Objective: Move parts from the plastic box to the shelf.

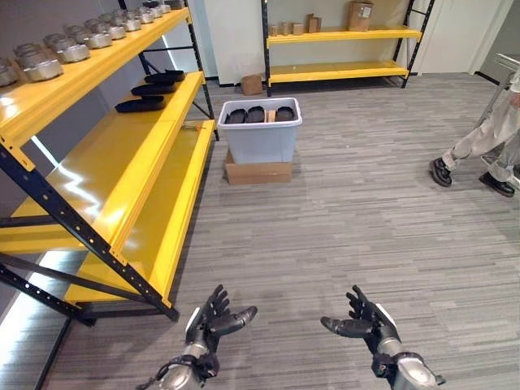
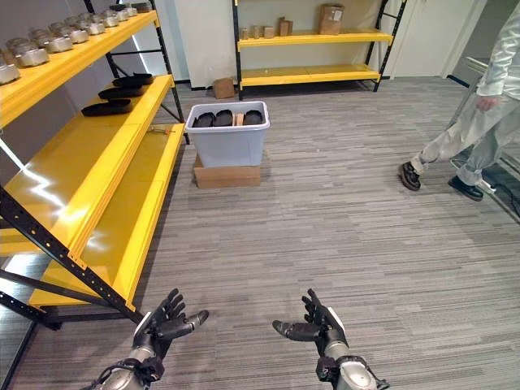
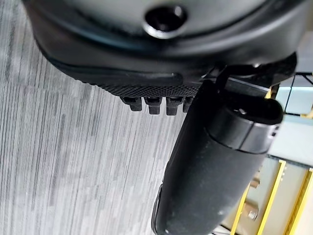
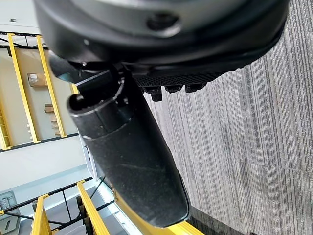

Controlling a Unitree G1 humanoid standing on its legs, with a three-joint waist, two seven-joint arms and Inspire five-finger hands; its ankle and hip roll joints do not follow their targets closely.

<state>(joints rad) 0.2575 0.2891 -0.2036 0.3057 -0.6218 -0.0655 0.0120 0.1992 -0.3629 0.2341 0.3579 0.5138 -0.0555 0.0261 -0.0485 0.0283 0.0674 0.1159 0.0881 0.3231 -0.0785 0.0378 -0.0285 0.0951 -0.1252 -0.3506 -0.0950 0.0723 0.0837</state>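
The plastic box (image 1: 261, 130) with dark parts (image 1: 256, 114) sits in the upper middle of the frame, well apart from both hands. The left hand (image 1: 213, 319) and right hand (image 1: 363, 322), low in the frame, have fingers spread and empty, about equally far from it.

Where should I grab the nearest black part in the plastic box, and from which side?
Probably from above. The black parts lie in a row at the top of the open plastic box, whose walls block any sideways approach. Pinch the leftmost part, nearest the shelf, across its narrow width. Finer shape is too small to tell. Both the left hand and right hand are open, empty and far away.
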